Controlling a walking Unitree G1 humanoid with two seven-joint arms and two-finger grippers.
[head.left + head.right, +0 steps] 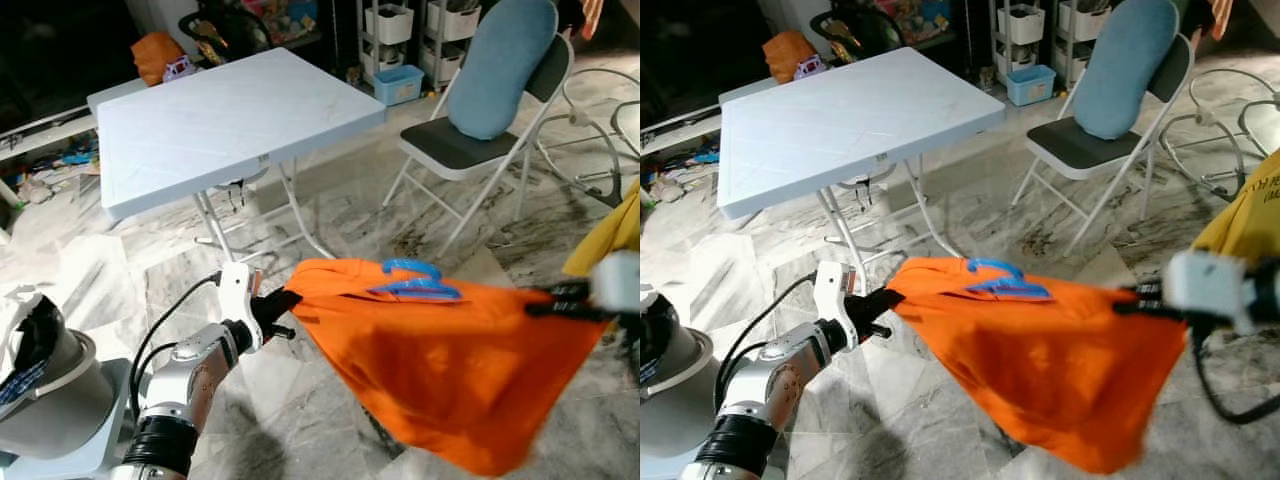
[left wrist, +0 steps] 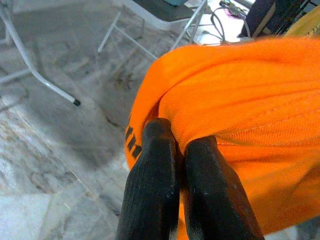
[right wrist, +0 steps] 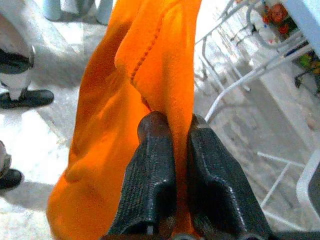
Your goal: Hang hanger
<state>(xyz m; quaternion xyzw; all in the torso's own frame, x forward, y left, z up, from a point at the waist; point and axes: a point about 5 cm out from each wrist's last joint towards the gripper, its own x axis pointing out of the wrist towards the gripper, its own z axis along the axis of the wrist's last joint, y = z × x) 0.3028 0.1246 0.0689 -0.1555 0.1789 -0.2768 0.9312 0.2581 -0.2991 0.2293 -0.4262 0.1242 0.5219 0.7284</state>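
Orange shirt (image 1: 440, 370) with blue hanger (image 1: 415, 282) stretches between left claw (image 1: 283, 305) and right claw (image 1: 545, 300).

A white folding table (image 1: 230, 125) stands far left on the marble floor (image 1: 80, 270). To its right, a folding chair (image 1: 480, 150) carries a blue cushion (image 1: 500, 65). Storage bins (image 1: 400, 82) sit beyond.

Silver, rounded left arm (image 1: 190, 385) with a black ribbed collar low on the forearm and a black cable looping behind the fingers. White block bracket just behind the long black left fingers (image 2: 155, 190). Finely textured, blunt-tipped right fingers (image 3: 155, 180), backed by a white boxy housing with dark cable.
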